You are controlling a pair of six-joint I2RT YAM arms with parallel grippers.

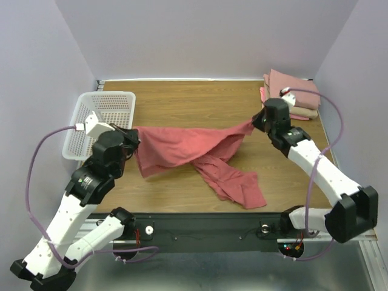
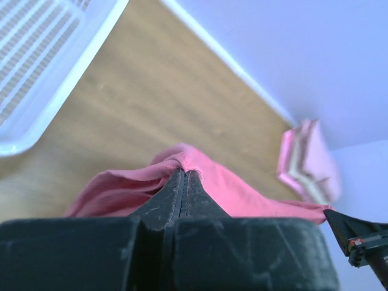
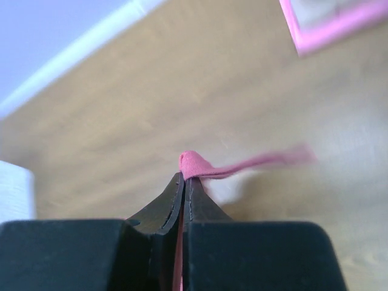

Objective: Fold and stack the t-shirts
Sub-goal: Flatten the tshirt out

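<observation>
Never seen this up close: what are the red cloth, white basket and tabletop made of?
The red shirt looks like soft matte knit cloth: it drapes and wrinkles. The white basket seems moulded plastic, with a regular mesh of holes. The tabletop shows brown wood grain, possibly laminate rather than solid wood.

My left claw (image 1: 134, 136) and right claw (image 1: 253, 125) hold the loose t-shirt (image 1: 194, 151) stretched between them over the tabletop (image 1: 182, 100). The basket (image 1: 103, 118) sits far left, the folded t-shirts (image 1: 295, 96) back right.

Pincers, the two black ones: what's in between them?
The coral-red t-shirt hangs between the left pincer and the right pincer, each shut on an edge of it. The top view shows it best.
</observation>
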